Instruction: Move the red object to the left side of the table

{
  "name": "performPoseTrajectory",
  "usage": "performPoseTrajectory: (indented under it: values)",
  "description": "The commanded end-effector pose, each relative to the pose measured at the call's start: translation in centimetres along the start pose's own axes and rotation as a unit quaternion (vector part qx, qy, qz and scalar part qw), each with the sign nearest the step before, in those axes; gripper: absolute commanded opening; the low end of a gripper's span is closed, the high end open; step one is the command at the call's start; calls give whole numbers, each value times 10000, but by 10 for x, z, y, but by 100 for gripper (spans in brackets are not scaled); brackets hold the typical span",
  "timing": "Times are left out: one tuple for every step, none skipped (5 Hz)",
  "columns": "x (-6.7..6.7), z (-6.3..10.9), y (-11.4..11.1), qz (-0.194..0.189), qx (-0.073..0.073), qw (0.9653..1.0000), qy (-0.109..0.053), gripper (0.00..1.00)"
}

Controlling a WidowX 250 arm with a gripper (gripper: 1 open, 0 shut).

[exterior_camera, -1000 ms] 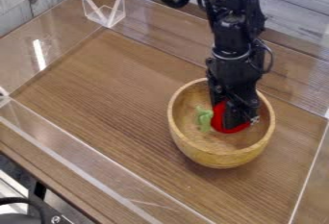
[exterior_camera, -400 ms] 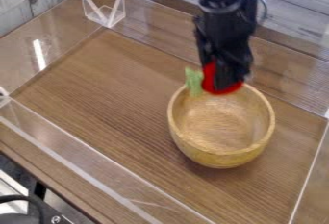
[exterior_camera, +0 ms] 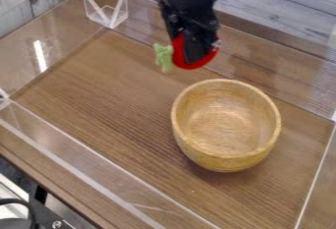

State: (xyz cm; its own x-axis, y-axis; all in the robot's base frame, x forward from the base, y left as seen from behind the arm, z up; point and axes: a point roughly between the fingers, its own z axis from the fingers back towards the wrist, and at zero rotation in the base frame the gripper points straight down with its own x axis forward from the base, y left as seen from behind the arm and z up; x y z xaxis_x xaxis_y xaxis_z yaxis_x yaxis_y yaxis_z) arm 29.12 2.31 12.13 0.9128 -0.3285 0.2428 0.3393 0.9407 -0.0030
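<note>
Wood-grain table (exterior_camera: pixel 92 115) bordered by low clear acrylic walls, seen from a raised corner, with pale planks behind. The red object (exterior_camera: pixel 192 56), a small oval toy fruit, hangs in the air above the tabletop, clear of the surface and up and to the left of the round wooden bowl (exterior_camera: pixel 226 125), which stands empty. Its green leafy end (exterior_camera: pixel 163 55) points toward the picture's left, so its long axis runs roughly level, across the jaws. The dark gripper (exterior_camera: pixel 194 48) points steeply downward and is clenched on the red body from either side; motion blur hides the exact contact. From the jaws, the open stretch of table lies to the picture's left and below, well apart from the bowl; the coming move likely turns on carrying leftward, then lowering.
</note>
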Motion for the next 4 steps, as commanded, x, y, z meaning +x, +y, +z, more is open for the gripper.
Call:
performPoseTrajectory:
  values:
    - [8,15,3,-69,128,9996,-261,0]
    - [9,12,-2,-97,96,9997,-215,0]
    - [10,7,-10,-179,41,9997,-164,0]
    - [9,3,-18,-281,-16,9996,-99,0]
